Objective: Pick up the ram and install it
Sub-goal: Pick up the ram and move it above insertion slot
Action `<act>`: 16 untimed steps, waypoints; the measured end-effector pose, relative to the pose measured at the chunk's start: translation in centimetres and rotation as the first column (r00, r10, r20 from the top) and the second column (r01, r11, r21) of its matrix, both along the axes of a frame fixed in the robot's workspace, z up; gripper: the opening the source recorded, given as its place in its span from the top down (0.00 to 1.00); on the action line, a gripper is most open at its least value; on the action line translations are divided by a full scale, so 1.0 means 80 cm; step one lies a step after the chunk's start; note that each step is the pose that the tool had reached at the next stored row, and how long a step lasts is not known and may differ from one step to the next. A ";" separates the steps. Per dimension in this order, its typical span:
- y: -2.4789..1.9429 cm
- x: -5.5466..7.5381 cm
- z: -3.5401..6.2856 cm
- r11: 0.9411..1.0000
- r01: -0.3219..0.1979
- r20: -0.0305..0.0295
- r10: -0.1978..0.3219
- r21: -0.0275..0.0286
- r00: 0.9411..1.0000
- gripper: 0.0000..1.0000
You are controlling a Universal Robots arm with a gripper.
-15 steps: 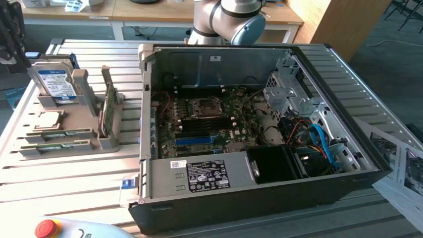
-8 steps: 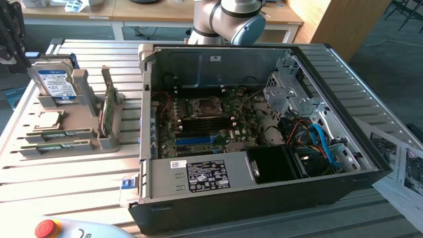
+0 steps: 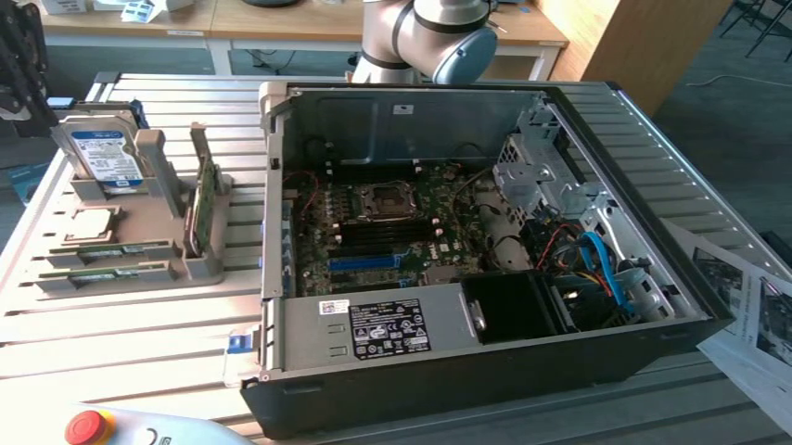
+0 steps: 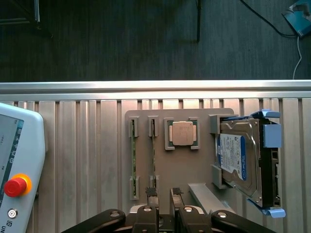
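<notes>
ram (image 4: pixel 154 155) is slotted on edge in holder (image 4: pixel 194 167) | judged light, stiff, fragile; best pinched mid-length across faces | claw (image 4: pixel 164 191) seen parted, empty

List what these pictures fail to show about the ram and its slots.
Wrist view: the ram sticks stand edge-on, hiding chips and label.
Exterior view: the motherboard slots are too small to judge their latches.
Wrist view: the claw is cut off by the picture's edge.
</notes>
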State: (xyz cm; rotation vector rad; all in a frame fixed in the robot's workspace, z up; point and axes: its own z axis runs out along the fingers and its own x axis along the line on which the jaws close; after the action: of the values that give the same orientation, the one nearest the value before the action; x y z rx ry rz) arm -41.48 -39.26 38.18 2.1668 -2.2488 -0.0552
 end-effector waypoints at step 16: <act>0.0000 0.000 -0.024 1.000 0.000 0.000 0.000 0.000 1.000 0.76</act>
State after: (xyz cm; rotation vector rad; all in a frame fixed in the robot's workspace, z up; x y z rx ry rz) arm -41.48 -39.26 36.22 2.1668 -2.2487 -0.0552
